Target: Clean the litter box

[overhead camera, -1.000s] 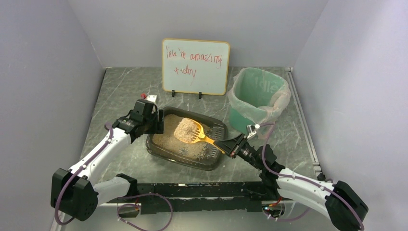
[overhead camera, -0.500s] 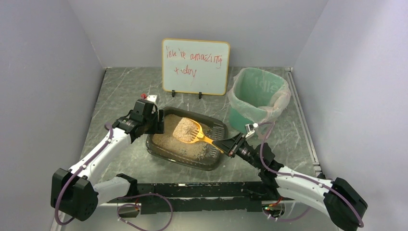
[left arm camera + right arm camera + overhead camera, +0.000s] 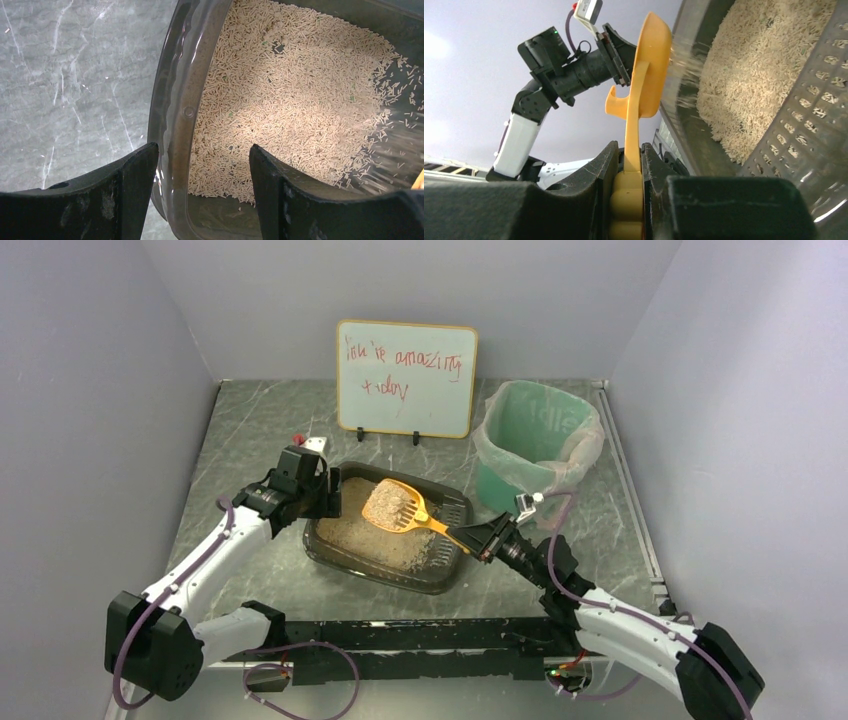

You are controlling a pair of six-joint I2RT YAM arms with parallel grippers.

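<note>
The litter box [image 3: 441,584] is a dark translucent tray with tan litter [image 3: 375,535] at mid-table. My right gripper [image 3: 478,538] is shut on the handle of an orange slotted scoop [image 3: 392,505], held above the litter with a heap of litter still on it. In the right wrist view the scoop [image 3: 649,65] stands edge-on beyond the gripper [image 3: 629,150], with litter streaming off beside the ridged grate end [image 3: 809,105]. My left gripper [image 3: 322,495] is open at the box's left end. In the left wrist view it [image 3: 202,150] straddles the box wall [image 3: 172,100], one finger outside, one over the litter [image 3: 290,90].
A tall green bin [image 3: 540,445] with a clear liner stands at the back right, close behind the right arm. A whiteboard [image 3: 407,378] with red writing stands at the back. Grey walls close in both sides of the marbled table.
The heap of litter on the scoop is still mostly there. The right gripper and scoop have shifted slightly right and up. The left arm has not moved.
</note>
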